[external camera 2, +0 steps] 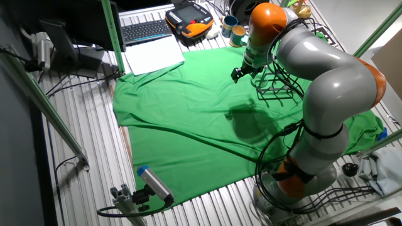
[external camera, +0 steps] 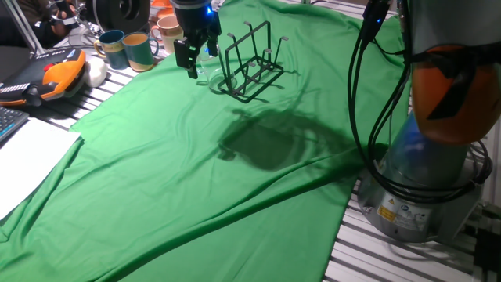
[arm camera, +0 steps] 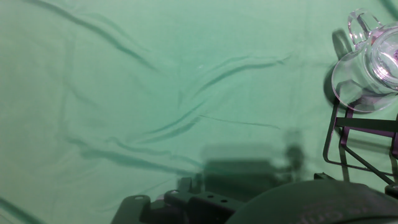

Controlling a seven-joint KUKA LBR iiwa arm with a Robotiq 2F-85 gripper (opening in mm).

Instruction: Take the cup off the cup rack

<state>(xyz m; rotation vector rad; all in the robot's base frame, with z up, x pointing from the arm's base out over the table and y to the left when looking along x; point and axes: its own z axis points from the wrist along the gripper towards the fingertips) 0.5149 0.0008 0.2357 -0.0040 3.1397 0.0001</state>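
1. Presently, the tool hangs just left of the cup rack, well above the green cloth on the desk. Its jaws are open, how far I cannot tell; nothing visibly held.
2. The cup sits at the left end of the cup rack, standing upside down on the cloth, base turned toward the hand camera, handle on the side away from the rack.
3. Handling judgement: clear glass, so stiff, light, fragile, slippery against pads. Moderate squeeze only.
4. Hold: across the outer wall or at the handle; lift straight up off the cloth.
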